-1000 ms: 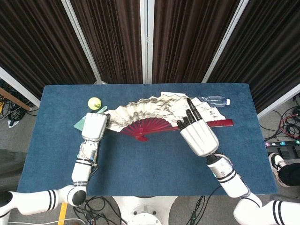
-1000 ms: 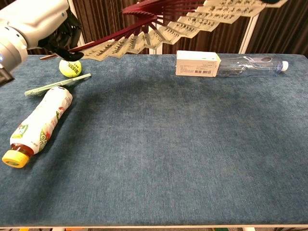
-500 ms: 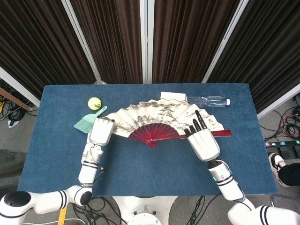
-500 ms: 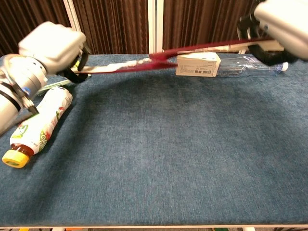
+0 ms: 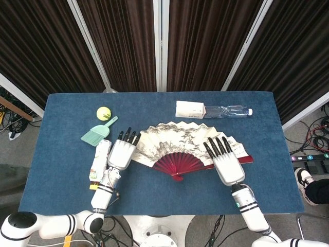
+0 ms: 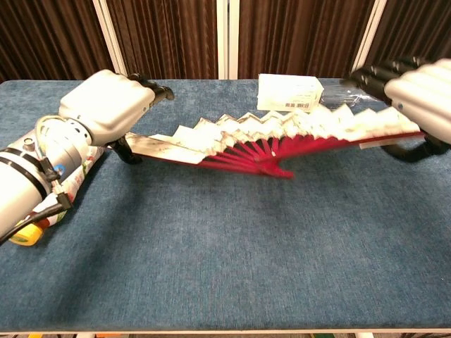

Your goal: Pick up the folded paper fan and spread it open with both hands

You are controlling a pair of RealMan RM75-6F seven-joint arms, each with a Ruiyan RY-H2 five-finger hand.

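The blue surface (image 5: 61, 170) lay bare along its near edge. The fan (image 5: 177, 149) stood spread wide at the middle, just above the cloth. The left hand (image 5: 121, 154) had let go of its left end, the right hand (image 5: 226, 162) of its right end, upper fingers stretched flat.

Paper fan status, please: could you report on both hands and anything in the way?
Left hand and right hand each open at one end. Paper fan spread wide, let go over the table. Nothing in the way; drink bottle beside left hand.
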